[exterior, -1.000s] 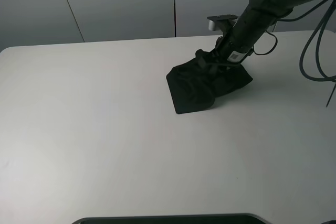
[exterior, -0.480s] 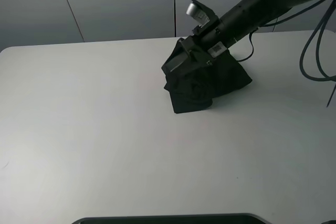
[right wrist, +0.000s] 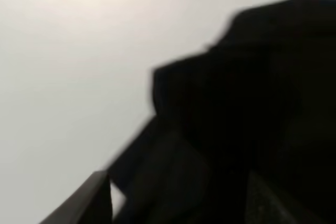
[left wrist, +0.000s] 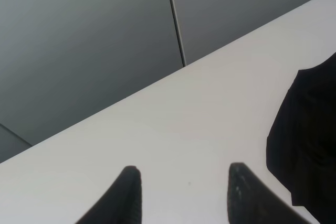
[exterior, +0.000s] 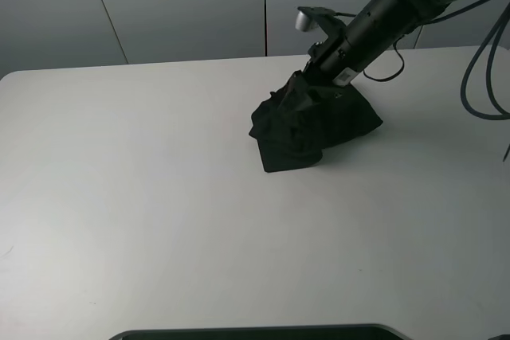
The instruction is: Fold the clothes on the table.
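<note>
Exterior high view shows the bunched black cotton T-shirt (exterior: 315,129) lying right of centre toward the far edge of the broad, smooth white table (exterior: 159,197), with the right gripper (exterior: 307,89) buried in its raised top; whether its jaws grip cloth cannot be told. Only the left wrist view shows the left gripper (left wrist: 181,195), fingers apart and empty above bare tabletop, shirt edge nearby. Grey panelled wall (exterior: 175,5) stands behind. No print or label is readable.

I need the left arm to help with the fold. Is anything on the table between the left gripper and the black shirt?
Nothing visible. Bare white table lies between the left gripper and the shirt; the right gripper is already in the shirt.
</note>
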Controlling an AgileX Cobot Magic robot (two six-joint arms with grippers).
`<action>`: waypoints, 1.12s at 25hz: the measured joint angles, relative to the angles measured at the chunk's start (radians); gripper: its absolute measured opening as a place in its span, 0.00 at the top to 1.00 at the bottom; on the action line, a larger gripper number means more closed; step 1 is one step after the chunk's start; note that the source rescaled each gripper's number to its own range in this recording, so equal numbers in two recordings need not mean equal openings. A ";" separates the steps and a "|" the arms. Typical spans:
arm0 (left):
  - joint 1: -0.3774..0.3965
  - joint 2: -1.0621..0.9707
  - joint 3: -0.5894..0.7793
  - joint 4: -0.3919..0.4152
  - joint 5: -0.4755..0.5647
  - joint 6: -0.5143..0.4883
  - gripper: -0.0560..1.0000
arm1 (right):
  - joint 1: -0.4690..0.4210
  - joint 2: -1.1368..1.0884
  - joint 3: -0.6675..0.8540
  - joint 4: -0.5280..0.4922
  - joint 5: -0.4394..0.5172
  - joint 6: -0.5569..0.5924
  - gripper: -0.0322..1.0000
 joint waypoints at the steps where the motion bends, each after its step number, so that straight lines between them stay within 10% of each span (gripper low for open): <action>1: 0.000 0.000 0.000 0.000 0.002 0.000 0.47 | 0.000 0.000 0.000 -0.041 -0.027 0.027 0.39; 7: 0.000 0.000 0.000 0.000 0.002 0.000 0.47 | 0.000 0.012 0.000 -0.059 -0.122 0.077 0.39; 16: 0.000 0.000 0.000 0.000 -0.014 0.000 0.47 | 0.053 0.134 0.000 0.220 0.041 -0.110 0.39; 28: 0.000 0.000 0.000 -0.002 -0.006 0.000 0.47 | 0.218 0.132 0.000 0.183 -0.064 -0.098 0.39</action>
